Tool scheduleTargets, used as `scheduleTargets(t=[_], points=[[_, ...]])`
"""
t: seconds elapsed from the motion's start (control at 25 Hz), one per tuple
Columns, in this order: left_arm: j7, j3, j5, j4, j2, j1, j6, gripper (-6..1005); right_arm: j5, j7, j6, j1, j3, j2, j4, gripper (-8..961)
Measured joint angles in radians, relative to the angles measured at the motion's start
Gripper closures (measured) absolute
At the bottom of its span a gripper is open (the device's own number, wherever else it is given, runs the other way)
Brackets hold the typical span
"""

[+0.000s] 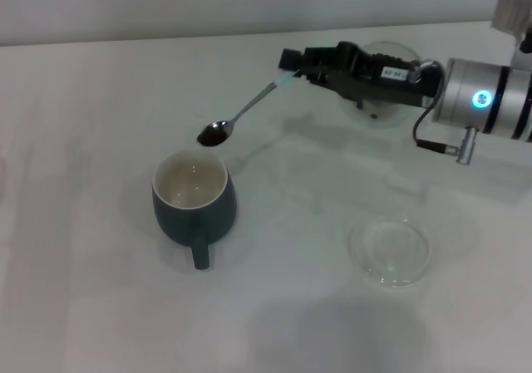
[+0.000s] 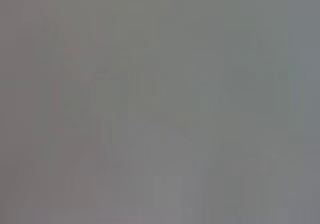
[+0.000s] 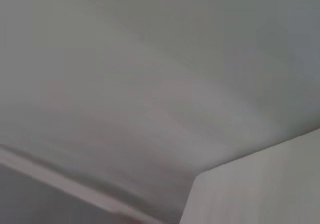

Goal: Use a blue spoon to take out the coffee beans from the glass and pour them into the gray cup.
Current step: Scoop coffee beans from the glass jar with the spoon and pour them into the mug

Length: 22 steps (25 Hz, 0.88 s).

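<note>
In the head view my right gripper (image 1: pixel 291 70) reaches in from the right and is shut on the pale blue handle end of the blue spoon (image 1: pixel 249 105). The spoon slants down to the left. Its metal bowl holds dark coffee beans (image 1: pixel 214 135) and hangs just above the far rim of the gray cup (image 1: pixel 195 198). The cup stands upright with its cream inside showing and its handle toward me. The glass (image 1: pixel 397 51) stands behind my right gripper and is mostly hidden by it. My left gripper is out of view.
A flat clear glass saucer (image 1: pixel 389 250) lies on the white table (image 1: pixel 83 290) to the right of the cup, nearer to me. The wrist views show only blank pale surfaces.
</note>
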Motion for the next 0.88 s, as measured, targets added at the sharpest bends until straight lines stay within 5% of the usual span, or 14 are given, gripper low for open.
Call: scheduleTargets(t=[0.52,0.88], points=[[0.001,0.005,0.001,0.0,-0.002,-0.001,-0.008,320,0.2,-0.22,-0.146,0.021,-0.322,0.003,-0.012,808],[0.001,-0.001,-0.004,0.0,-0.002,0.0,-0.023,319,0.203,-0.461,-0.123,-0.027,-0.437,0.003,-0.186,808]])
